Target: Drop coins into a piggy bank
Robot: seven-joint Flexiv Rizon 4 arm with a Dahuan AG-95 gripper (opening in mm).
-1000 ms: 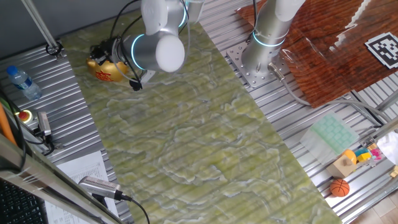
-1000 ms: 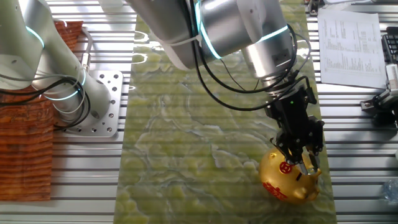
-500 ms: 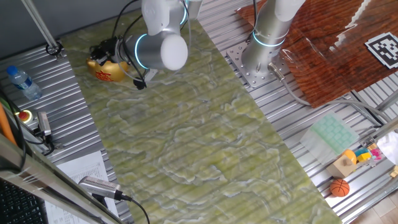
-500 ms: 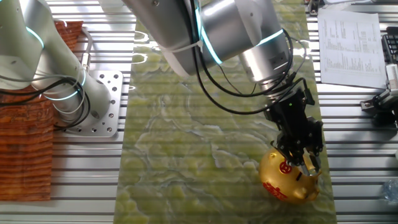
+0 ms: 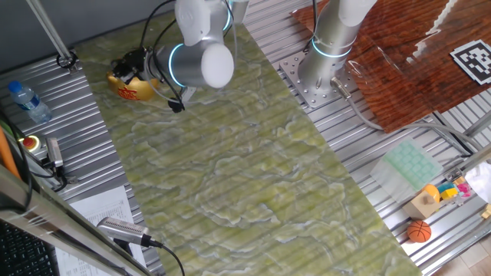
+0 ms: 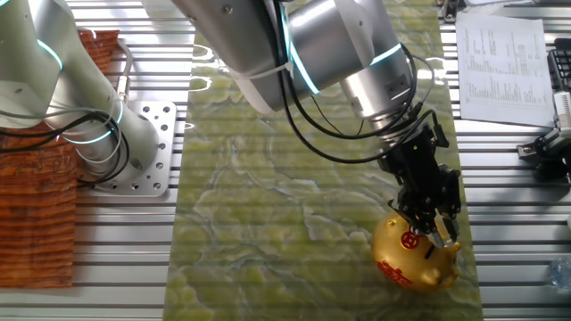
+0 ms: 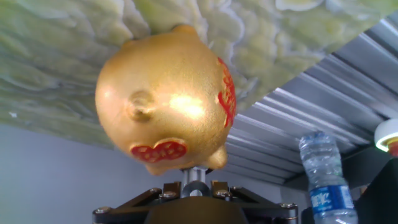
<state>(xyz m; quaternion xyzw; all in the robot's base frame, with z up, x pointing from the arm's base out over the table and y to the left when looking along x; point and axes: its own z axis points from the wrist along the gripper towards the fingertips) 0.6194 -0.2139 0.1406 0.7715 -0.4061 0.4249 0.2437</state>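
The gripper (image 6: 434, 234) hangs right over the top of the piggy bank (image 6: 412, 256), its dark fingers pointing down at it. The fingers are mostly closed, but I cannot tell if they hold a coin. The gold pig stands upright near the edge of the green mat (image 6: 268, 205), red marks on its side. The silver arm (image 6: 330, 45) leans down across the mat. A water bottle (image 5: 29, 101) stands on the ribbed metal table (image 5: 77, 115) close by.

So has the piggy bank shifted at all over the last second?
No. The piggy bank sits at the same spot on the green mat, near its edge by the ribbed metal table; only the gripper above it shifted slightly.
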